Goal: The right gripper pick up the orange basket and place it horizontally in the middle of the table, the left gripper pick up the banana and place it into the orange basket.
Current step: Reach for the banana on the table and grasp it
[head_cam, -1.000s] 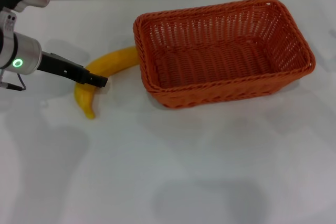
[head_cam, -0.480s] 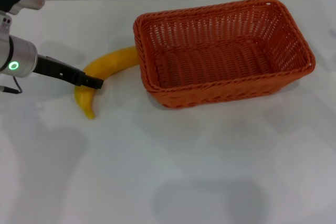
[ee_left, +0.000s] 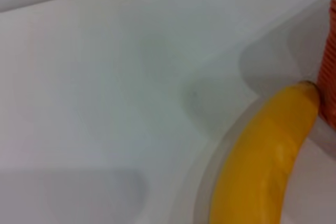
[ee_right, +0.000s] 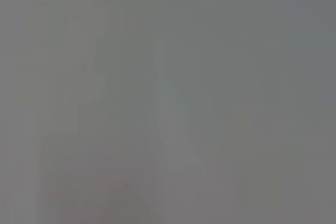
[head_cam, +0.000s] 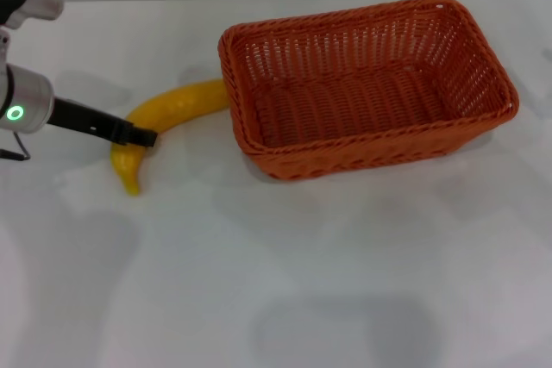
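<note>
Head view: your left gripper (head_cam: 142, 137) reaches in from the left edge of the table (head_cam: 285, 282), its arm showing a green ring light, its slim black jaws lying across the bend of the banana (head_cam: 159, 118). From what you see here, the jaws appear to be at the fruit's surface, but you cannot tell whether they are spread, closed, or clamped on it. The banana lies flat on the table, its thicker end touching or just beside the left wall of the orange basket (head_cam: 366, 84), its tapered end pointing toward you and curling away from the basket.

The orange basket sits upright on the table, right of centre, long side roughly across your view, its interior bare.

Left wrist view: the banana (ee_left: 262, 166) fills the near field, its tip meeting a sliver of the orange basket (ee_left: 331, 51).

Your right gripper appears in no view; the right wrist view shows only a uniform grey field.
</note>
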Motion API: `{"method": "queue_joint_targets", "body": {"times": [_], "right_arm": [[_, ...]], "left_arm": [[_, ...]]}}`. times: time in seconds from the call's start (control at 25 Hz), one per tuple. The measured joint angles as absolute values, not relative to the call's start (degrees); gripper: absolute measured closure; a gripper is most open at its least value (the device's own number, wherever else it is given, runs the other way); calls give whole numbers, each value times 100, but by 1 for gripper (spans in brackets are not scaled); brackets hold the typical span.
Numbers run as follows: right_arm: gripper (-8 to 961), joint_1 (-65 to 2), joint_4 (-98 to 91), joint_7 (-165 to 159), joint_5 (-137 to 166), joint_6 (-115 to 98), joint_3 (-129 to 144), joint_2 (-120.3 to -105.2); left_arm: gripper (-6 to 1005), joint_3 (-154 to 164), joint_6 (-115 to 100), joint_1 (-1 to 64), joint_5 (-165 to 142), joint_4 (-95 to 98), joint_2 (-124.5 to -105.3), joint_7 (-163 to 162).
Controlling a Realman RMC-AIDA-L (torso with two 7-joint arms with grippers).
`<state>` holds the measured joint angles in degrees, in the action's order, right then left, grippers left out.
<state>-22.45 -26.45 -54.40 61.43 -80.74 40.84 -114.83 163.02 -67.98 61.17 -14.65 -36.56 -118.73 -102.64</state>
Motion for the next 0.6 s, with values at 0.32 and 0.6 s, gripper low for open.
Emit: {"method": "queue_joint_targets", "body": {"times": [0.32, 0.6], "right_arm": [[112, -2254, -2677, -5440, 6143, -8053, 4077, -11470], [112, -2296, -2688, -5440, 6143, -8019, 4085, -11462]], "left_arm": [[491, 16301, -6818, 5761, -1086, -3796, -11899, -10289], [493, 16306, -6823, 5245, -354, -4218, -11926, -10137]]}}
